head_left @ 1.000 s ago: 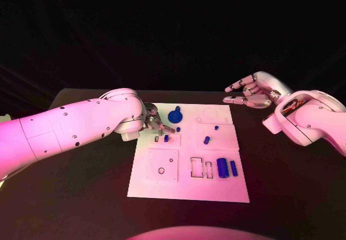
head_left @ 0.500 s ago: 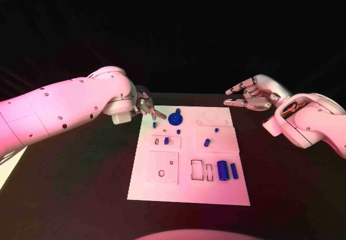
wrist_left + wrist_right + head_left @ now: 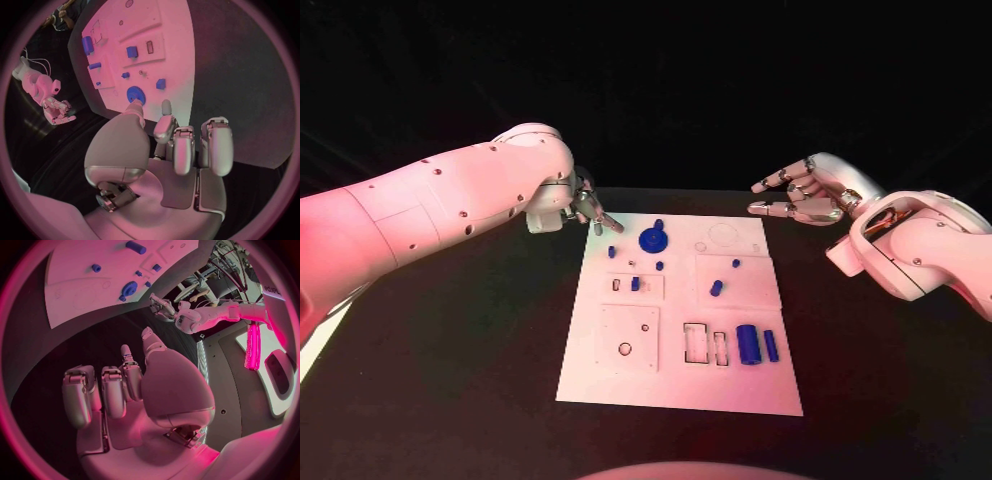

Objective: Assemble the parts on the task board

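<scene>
- Head view gives me the white task board [image 3: 678,390] in the middle of the black table [image 3: 459,380], its long side running from 12 to 6 o'clock.
- My left hand [image 3: 590,211] hangs just off the board's 11 o'clock corner, above the table; the left wrist view shows its fingers [image 3: 216,145] partly curled and apart, with nothing in them.
- My right hand [image 3: 800,195] hovers off the 1 o'clock corner, well apart from the left one; its fingers are loosely spread and it holds nothing, and the right wrist view [image 3: 131,390] confirms that.
- I see a blue gear-like disc [image 3: 652,239] lying near the board's 12 o'clock end, closest to the left hand but not touched.
- I see a small blue piece [image 3: 612,251] at about 8 o'clock from the disc, near the board's left edge.
- Further small blue parts sit mid-board: one [image 3: 635,284] in a raised square on the left half, another [image 3: 717,287] on the right half.
- Toward 5 o'clock, a thick blue cylinder [image 3: 749,343] lies with a thinner blue bar [image 3: 770,345] just beside it, next to two empty rectangular slots [image 3: 694,342].
</scene>
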